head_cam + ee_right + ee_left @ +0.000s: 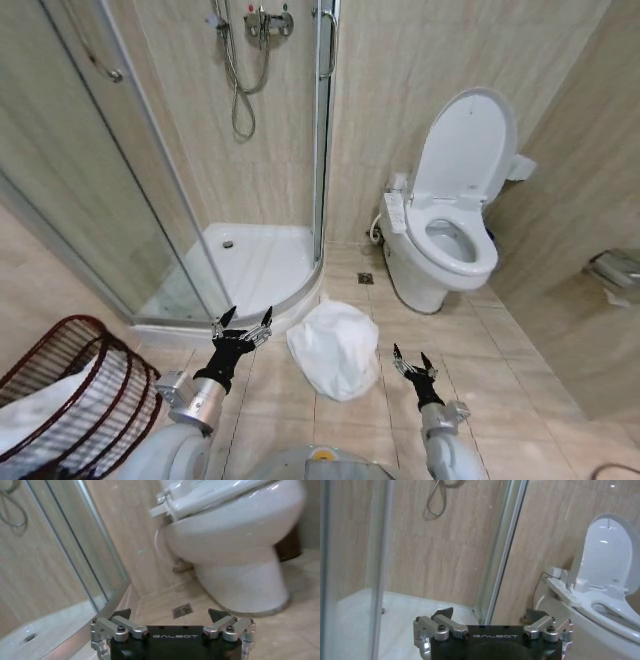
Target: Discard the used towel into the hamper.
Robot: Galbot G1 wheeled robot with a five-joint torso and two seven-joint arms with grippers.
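Used towel point(334, 348) — white, crumpled in a heap on the floor tiles point(500, 350) between shower tray point(250, 265) and toilet point(445, 235); hamper point(75, 395) well apart at far left. Left end effector point(242, 325) and right end effector point(412, 362) flanking the heap, fingers spread, empty. Probably soft, light, limp — best pinched at a raised fold on top.
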